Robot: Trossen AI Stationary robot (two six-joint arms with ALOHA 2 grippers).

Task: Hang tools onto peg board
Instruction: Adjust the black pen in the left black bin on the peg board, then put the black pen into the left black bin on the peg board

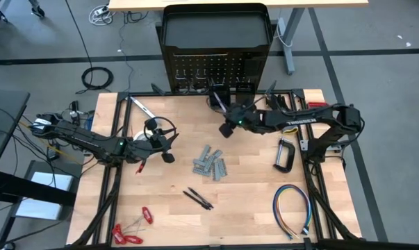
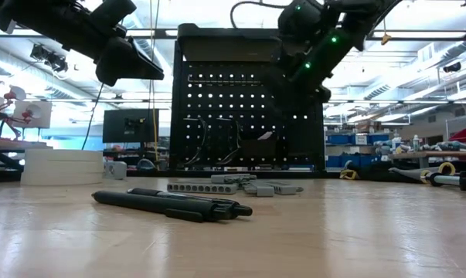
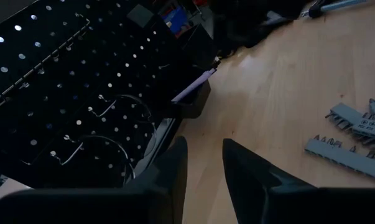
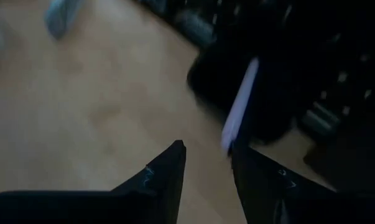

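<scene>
Right claw (image 1: 226,129) is seen near the foot of the peg board (image 1: 216,69), at 12 o'clock on the desk (image 1: 174,187). Its fingers are parted w/ nothing between them; a pale strip sits just beyond the tips in a small black bin (image 4: 237,93). Left claw (image 1: 169,149) hangs over the desk at abt 9 o'clock, fingers slightly apart, nothing pinched.

Tools not yet hung are spread out: grey metal pieces (image 1: 209,165) at centre, dark pens (image 1: 197,198) toward 6, black C-clamp (image 1: 285,155) at 3, red-handled tools (image 1: 129,232) at 7, white tape roll (image 1: 141,137) just beside the left claw. Wire-like loops (image 2: 209,143) are already on the board's hooks.

Risks, as judged: right claw could knock the bin or snag a hook if swung sideways, being so close to the panel. Left claw could clip the tape roll on descent.

Hard to make out: the pale strip's identity can't be told. Board's hooks do stand out against black. The right wrist view is blurred.
</scene>
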